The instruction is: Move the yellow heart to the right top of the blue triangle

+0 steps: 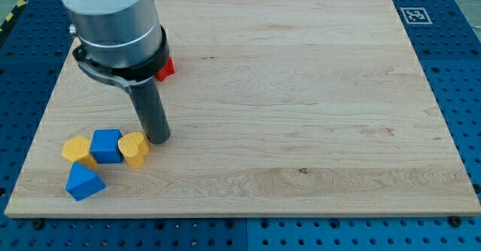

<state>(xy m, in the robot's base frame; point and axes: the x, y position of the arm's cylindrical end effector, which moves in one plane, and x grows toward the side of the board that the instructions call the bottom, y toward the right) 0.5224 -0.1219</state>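
The yellow heart (pixel 134 148) lies at the view's lower left on the wooden board (pixel 301 101), touching the right side of a blue cube (pixel 107 146). The blue triangle (pixel 83 182) sits below and left of the cube. My tip (pixel 158 137) rests on the board just to the right and slightly above the yellow heart, touching or nearly touching it. The arm's grey body (pixel 113 18) rises toward the view's top left.
A yellow block (pixel 77 150) sits against the blue cube's left side. A red block (pixel 165 68) is partly hidden behind the arm near the view's top left. A marker tag (pixel 414 15) is at the board's top right corner.
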